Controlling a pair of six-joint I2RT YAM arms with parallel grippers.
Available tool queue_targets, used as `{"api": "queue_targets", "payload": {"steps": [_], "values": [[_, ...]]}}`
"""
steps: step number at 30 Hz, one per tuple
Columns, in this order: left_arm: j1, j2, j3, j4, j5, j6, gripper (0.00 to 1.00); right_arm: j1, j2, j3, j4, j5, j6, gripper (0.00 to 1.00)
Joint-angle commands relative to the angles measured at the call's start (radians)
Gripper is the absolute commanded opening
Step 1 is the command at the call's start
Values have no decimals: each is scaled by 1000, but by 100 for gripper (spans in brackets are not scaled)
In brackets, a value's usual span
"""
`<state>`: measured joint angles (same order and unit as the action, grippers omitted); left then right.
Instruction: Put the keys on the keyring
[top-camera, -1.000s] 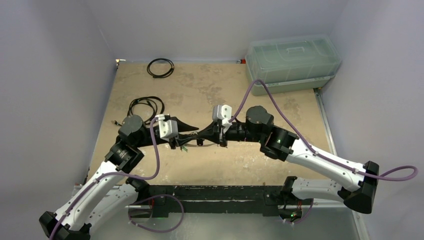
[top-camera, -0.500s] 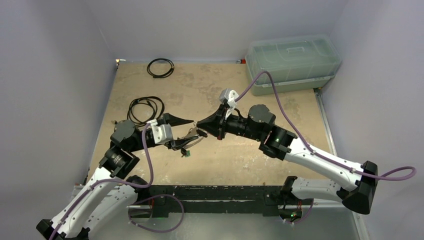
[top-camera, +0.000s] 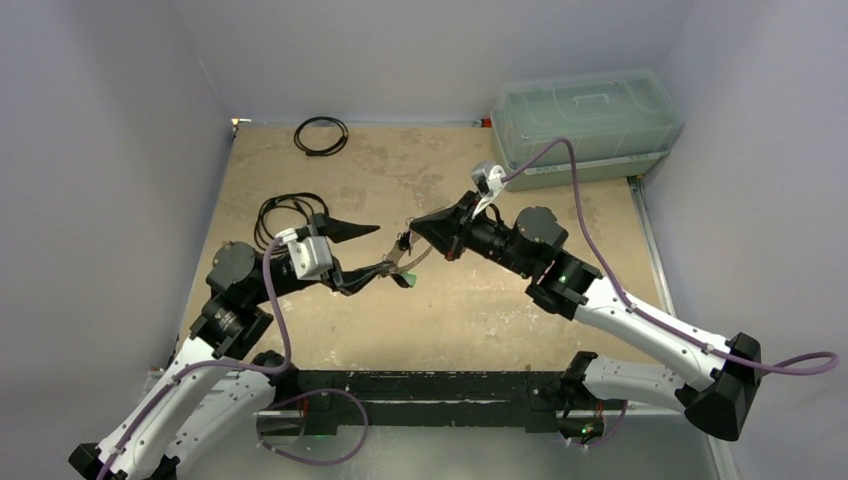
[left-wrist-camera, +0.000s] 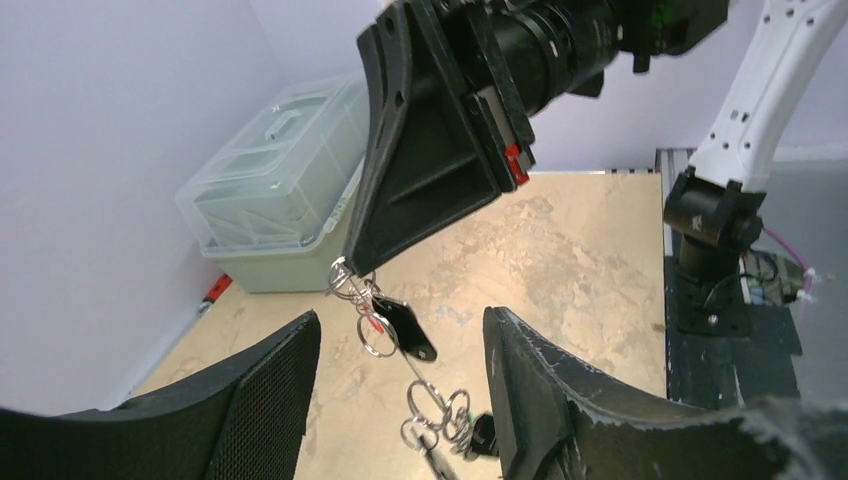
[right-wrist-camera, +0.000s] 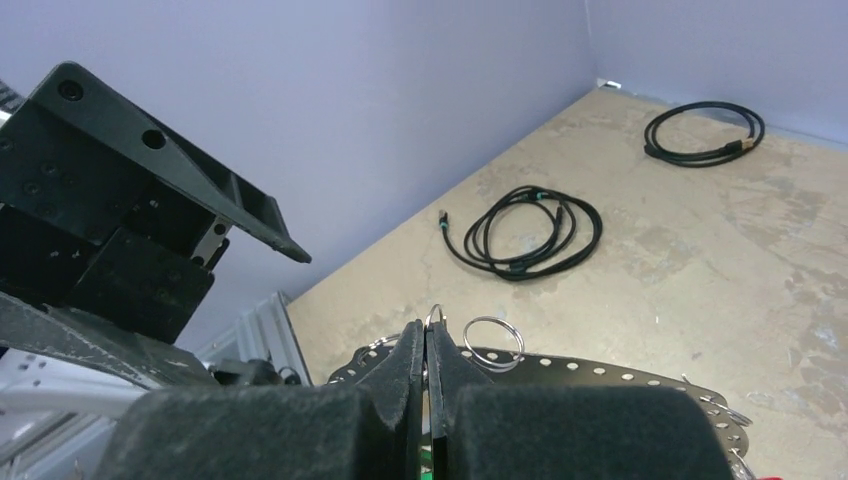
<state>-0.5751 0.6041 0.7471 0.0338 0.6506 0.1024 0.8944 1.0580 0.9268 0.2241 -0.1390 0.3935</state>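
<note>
A bunch of keys (top-camera: 405, 268) on small silver rings hangs in the air between my two grippers. My right gripper (top-camera: 412, 232) is shut on the top small ring (right-wrist-camera: 433, 318) of the bunch. In the left wrist view the chain hangs from the right gripper's tip (left-wrist-camera: 352, 262): a black key head (left-wrist-camera: 408, 330), a red bit, more rings (left-wrist-camera: 440, 410), a green-and-black piece at the bottom. My left gripper (top-camera: 382, 250) is part open around the bunch, its fingers (left-wrist-camera: 250, 400) either side. I cannot tell the large oval keyring apart from the small rings.
A clear lidded plastic box (top-camera: 585, 125) stands at the back right. A thin black cable loop (top-camera: 321, 135) lies at the back left, and a black coiled cord (top-camera: 292, 212) lies behind the left arm. Grey walls enclose the tan table.
My right gripper has risen and drawn back to the right. My left gripper has turned and opened around the hanging keys.
</note>
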Motion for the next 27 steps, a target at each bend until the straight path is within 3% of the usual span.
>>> {"api": "queue_targets", "payload": {"steps": [1,10,23,27], "values": [[-3,31,51,102,-64,-154,59,-9,-26,15,87,75,54,0],[-6,118,-24,244,-184,-309,63,-9,-11,11,109,97,66,0],[-45,290,-22,285,-228,-287,79,-9,31,34,88,127,33,0],[-44,319,-18,282,-240,-281,73,-9,27,30,93,117,33,0]]}}
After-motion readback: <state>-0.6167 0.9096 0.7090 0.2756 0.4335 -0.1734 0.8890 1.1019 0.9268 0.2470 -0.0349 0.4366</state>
